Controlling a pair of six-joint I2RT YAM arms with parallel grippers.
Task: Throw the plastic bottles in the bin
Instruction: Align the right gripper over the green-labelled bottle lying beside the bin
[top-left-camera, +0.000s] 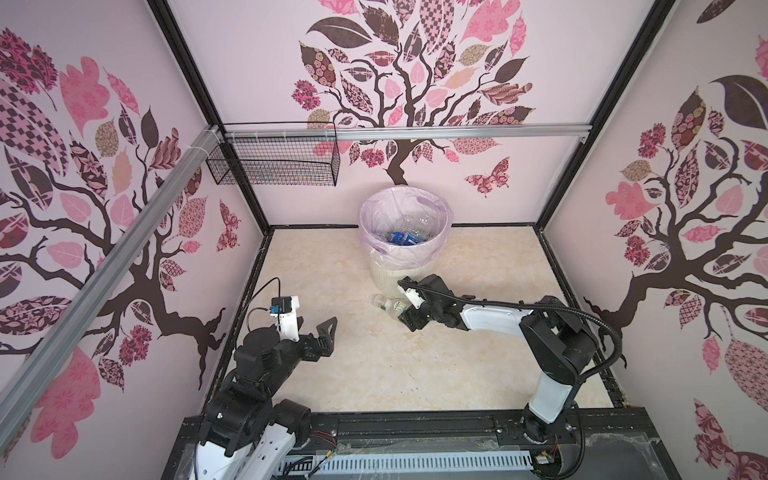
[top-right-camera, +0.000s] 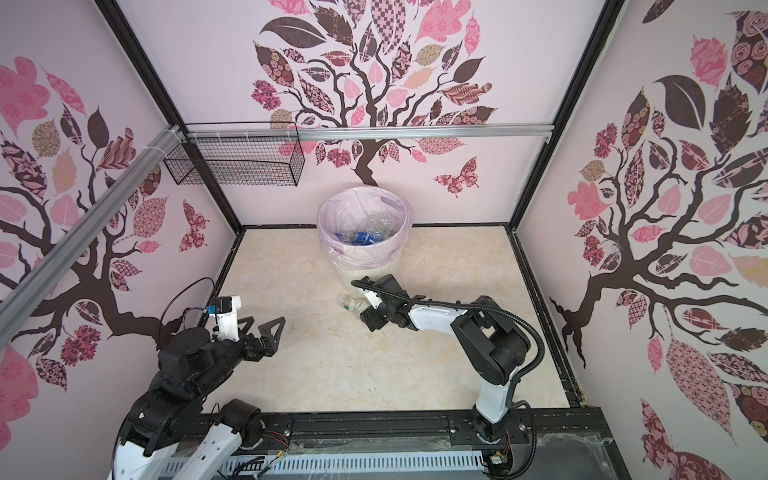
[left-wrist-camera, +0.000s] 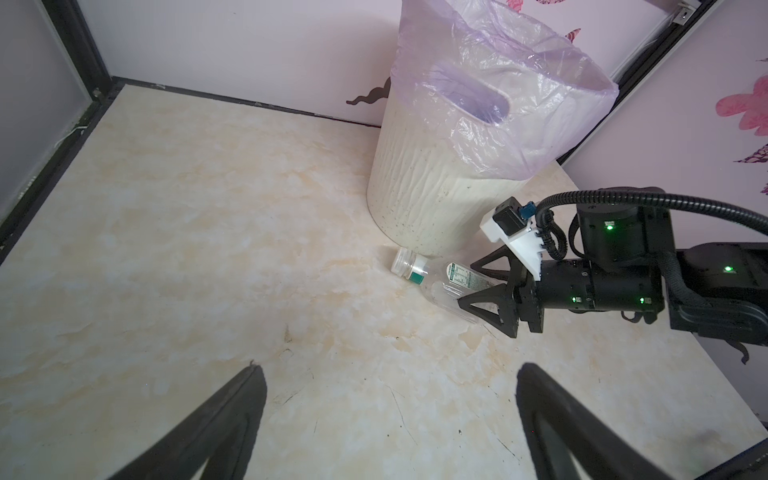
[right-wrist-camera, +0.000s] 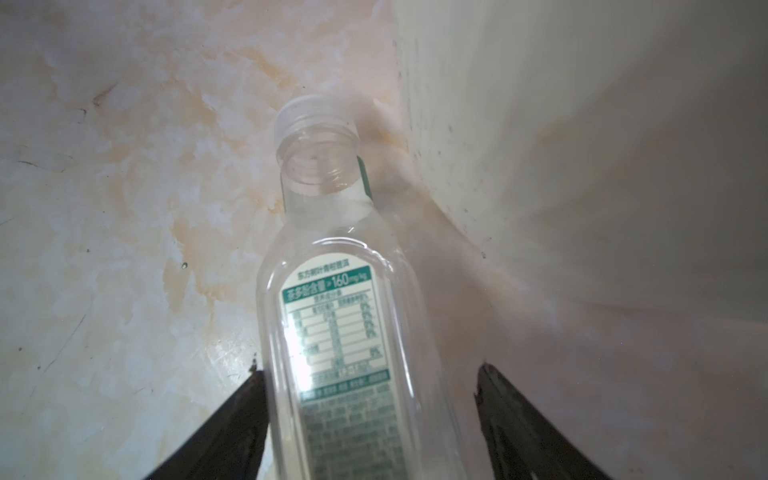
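Clear bottle (right-wrist-camera: 328, 232), green-white label (right-wrist-camera: 332, 332); cream speckled bin (left-wrist-camera: 436, 187), lilac liner (left-wrist-camera: 519, 104); beige marbled floor (left-wrist-camera: 208, 249) (walls (top-left-camera: 415, 62): pink-brown leaf print).

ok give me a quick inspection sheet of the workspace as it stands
surface: pale marble-look tabletop, scuffed, dark specks
job's things: bin at the back with pink liner, several bottles inside; one clear bottle lying at its foot
clutter: nothing seen
grippers: right gripper open, jaws straddling the lying bottle, gap on one side; left gripper open, empty
cables: black corrugated hose along right arm; thin loop at left wrist camera
surroundings: black wire basket on back rail; tree-decal walls
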